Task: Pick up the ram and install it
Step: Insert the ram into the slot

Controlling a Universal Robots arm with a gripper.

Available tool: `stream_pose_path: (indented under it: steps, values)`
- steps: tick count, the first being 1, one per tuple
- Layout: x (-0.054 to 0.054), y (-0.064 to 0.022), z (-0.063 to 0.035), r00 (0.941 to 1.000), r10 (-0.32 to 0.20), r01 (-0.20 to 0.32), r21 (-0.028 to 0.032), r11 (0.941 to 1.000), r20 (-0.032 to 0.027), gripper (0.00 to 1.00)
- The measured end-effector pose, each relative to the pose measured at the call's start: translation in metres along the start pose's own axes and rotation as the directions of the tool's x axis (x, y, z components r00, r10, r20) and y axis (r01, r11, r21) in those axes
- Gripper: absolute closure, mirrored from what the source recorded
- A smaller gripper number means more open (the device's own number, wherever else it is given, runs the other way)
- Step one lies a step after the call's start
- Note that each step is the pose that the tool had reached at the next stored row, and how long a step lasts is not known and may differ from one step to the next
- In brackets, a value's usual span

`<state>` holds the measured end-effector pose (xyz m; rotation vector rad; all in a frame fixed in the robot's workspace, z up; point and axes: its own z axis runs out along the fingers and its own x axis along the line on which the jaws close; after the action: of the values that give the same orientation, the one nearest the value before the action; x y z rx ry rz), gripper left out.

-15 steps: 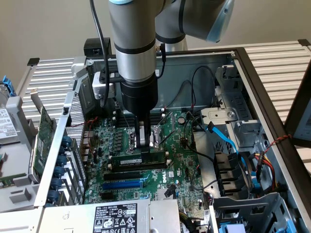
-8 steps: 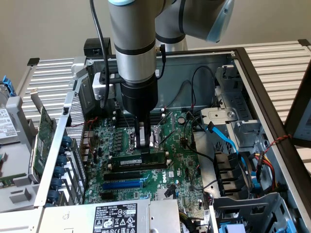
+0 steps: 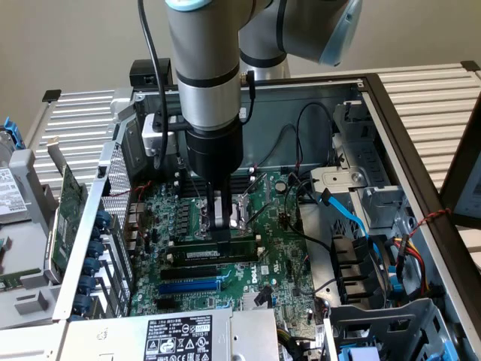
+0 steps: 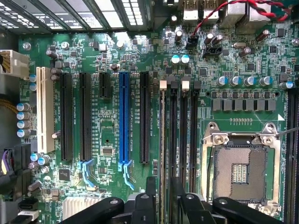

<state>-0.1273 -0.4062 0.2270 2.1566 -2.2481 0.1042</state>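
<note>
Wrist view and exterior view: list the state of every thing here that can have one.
ram: standing on edge in the memory slot nearest the expansion slots.
gripper: open, one finger on each side of the ram.
other memory slots: empty.
processor socket: empty, contacts bare.
blue expansion slot: empty.
computer case: side open, motherboard exposed.

The ram (image 4: 162, 154) stands edge-on in a memory slot between parted jaws.
</note>
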Motion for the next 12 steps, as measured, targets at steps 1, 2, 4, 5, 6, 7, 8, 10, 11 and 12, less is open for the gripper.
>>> stream_pose_path:
  steps: [1,2,4,5,6,7,8,10,11,12]
  values:
    - [0.0000,0.0003,-0.0004,1.0000,0.000,0.000,-0.0019,1.0000,0.0004,0.73]
    - [0.0001,0.0005,-0.0010,1.0000,0.000,0.000,-0.0043,1.0000,0.0007,0.73]
    - [0.0002,0.0009,-0.0022,1.0000,0.000,0.000,-0.0091,1.0000,0.0018,0.73]
    - [0.0002,0.0012,-0.0030,1.0000,0.000,0.000,-0.0112,0.9999,0.0027,0.73]
    - [0.0003,0.0014,-0.0037,1.0000,0.000,0.000,-0.0131,0.9999,0.0037,0.73]
    - [0.0004,0.0017,-0.0045,1.0000,0.000,0.000,-0.0150,0.9999,0.0047,0.73]
    - [0.0004,0.0019,-0.0051,1.0000,0.000,0.000,-0.0162,0.9999,0.0060,0.73]
    - [0.0005,0.0022,-0.0059,1.0000,0.000,0.000,-0.0173,0.9999,0.0088,0.73]
    - [0.0005,0.0024,-0.0061,1.0000,0.000,0.000,-0.0174,0.9998,0.0098,0.73]
    - [0.0005,0.0025,-0.0062,0.9999,0.000,0.000,-0.0175,0.9998,0.0106,0.73]
